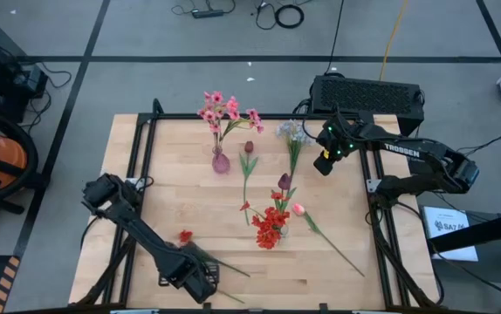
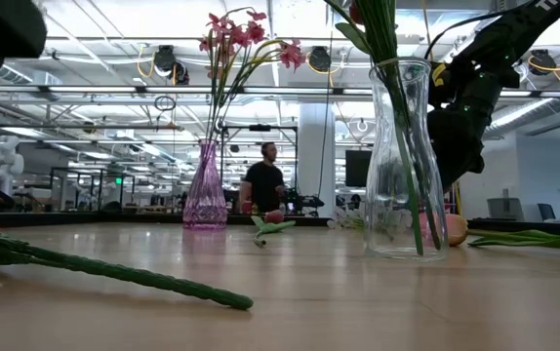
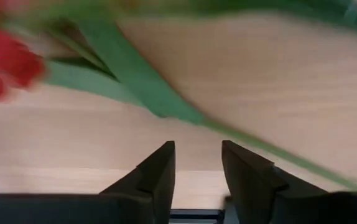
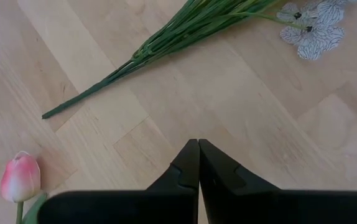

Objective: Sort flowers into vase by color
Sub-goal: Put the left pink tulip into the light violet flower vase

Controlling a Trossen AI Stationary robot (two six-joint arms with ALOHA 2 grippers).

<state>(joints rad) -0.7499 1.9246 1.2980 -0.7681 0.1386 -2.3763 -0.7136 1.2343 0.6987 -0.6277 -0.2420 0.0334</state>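
The left gripper (image 3: 197, 165) is seen low over the table's (image 1: 172, 196) front part, its fingers apart, with nothing between them. A red flower (image 1: 186, 236) lies just beside it; its stem may be touching the fingers. Pink flowers (image 1: 220, 109) are stood in the purple vase (image 1: 221, 161). The right gripper (image 4: 198, 163) is held closed near the blue-white sprig (image 4: 312, 28).

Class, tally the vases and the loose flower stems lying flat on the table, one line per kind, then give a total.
Vases: 2, pink vase and clear vase
Loose stems: 5, red flower, maroon tulip, leafy green stem, pink bud, white sprig
Total: 7
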